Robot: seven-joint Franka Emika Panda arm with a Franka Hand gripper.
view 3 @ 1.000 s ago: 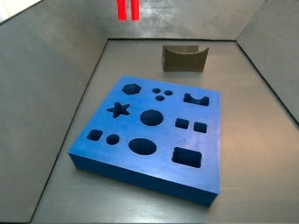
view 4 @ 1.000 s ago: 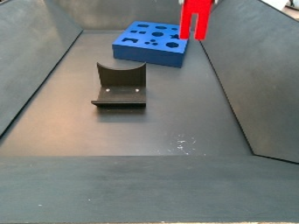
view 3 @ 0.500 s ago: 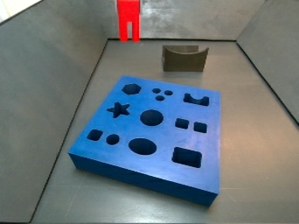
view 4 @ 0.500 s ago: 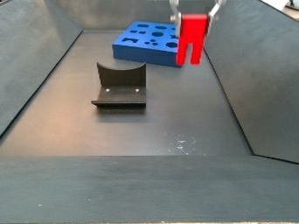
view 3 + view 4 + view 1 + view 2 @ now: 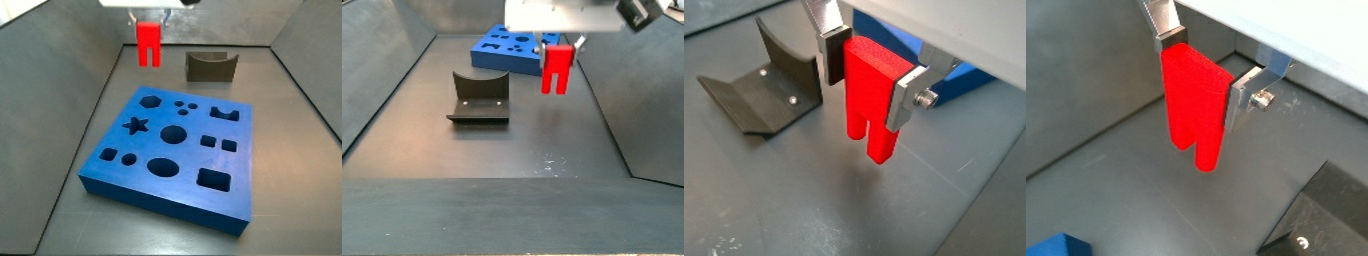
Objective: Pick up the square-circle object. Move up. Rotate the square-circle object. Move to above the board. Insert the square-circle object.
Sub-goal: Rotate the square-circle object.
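My gripper (image 5: 871, 72) is shut on the square-circle object (image 5: 871, 105), a bright red elongated block with a forked lower end. It hangs upright from the fingers (image 5: 1244, 92), clear of the floor, in both wrist views (image 5: 1194, 110). In one side view the red block (image 5: 148, 43) (image 5: 556, 68) hangs in the air beyond the far end of the board (image 5: 174, 150), a thick blue slab with shaped cut-outs (image 5: 513, 49). The block is beside the board, not over it.
The dark fixture (image 5: 210, 66) stands on the grey floor behind the board and shows in the other views too (image 5: 478, 96) (image 5: 764, 80). Grey sloping walls (image 5: 80, 70) enclose the floor on both sides.
The red block has come down from the top of the side views, and the gripper's body now shows above it. The board and fixture have not moved.
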